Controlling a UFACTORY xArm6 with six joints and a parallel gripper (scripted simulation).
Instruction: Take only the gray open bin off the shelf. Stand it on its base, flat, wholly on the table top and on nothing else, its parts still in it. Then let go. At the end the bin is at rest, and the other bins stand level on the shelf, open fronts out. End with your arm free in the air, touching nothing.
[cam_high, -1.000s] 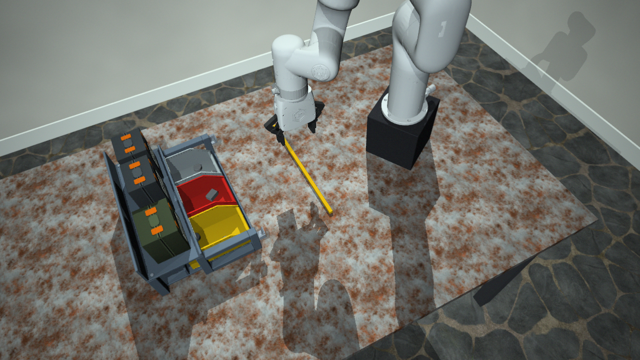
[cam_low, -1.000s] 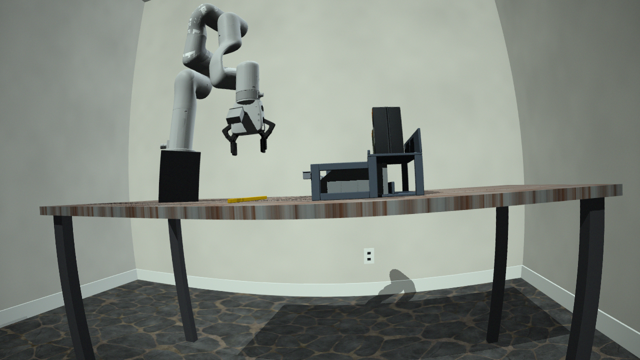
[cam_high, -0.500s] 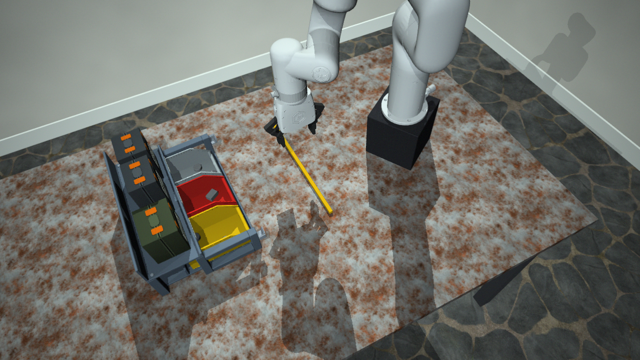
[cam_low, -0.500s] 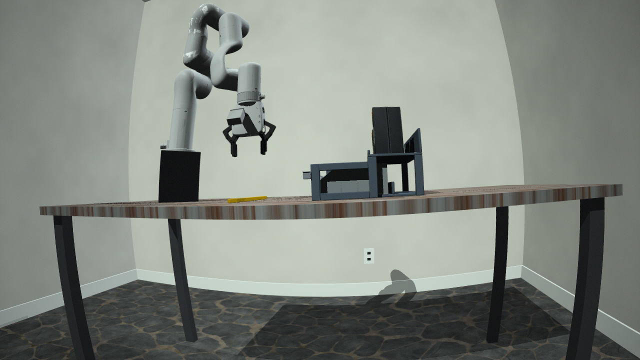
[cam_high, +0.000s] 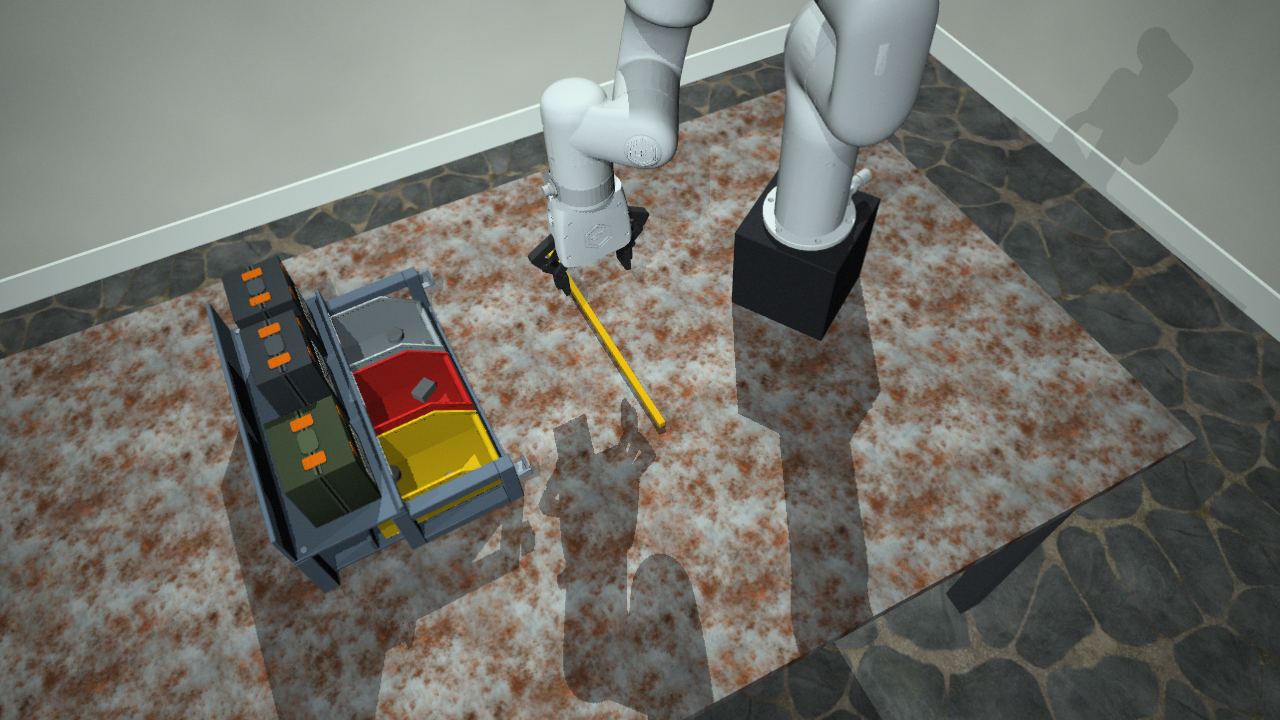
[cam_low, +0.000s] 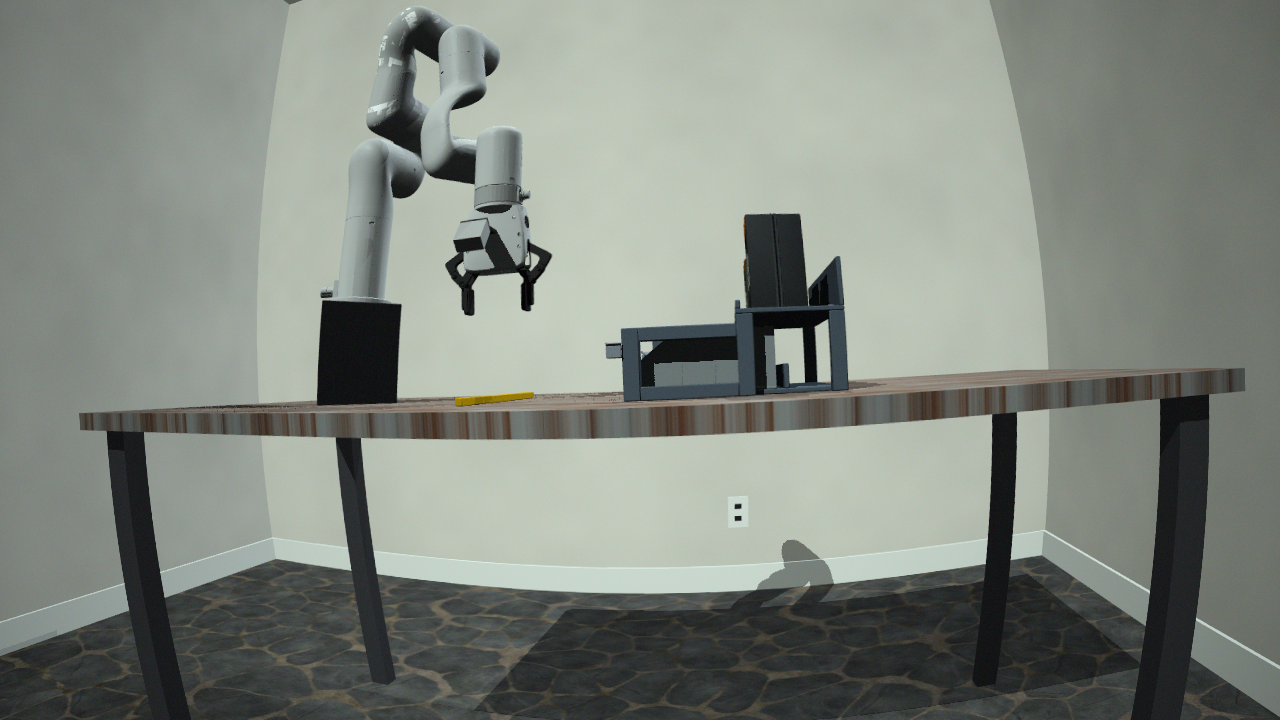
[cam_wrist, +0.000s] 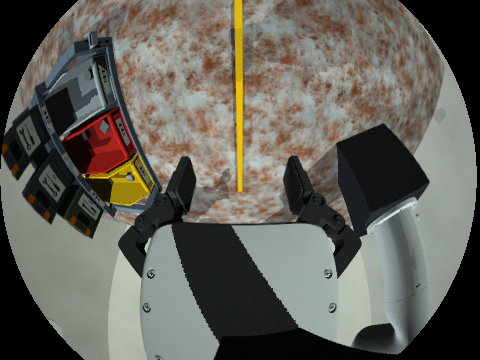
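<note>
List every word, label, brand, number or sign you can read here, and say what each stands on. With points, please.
No words or numbers are readable.
Tool symbols: pale labels (cam_wrist: 29, 137) on the cases (cam_high: 290, 376) (cam_low: 774, 259) (cam_wrist: 40, 170); any lettering too small.
Hexagonal emblem (cam_high: 597, 235): on the pincer's housing, no legible letters.
Bin-front tags (cam_wrist: 144, 172): too small.
White marks (cam_low: 384, 51) on the arm: too blurred.
</note>
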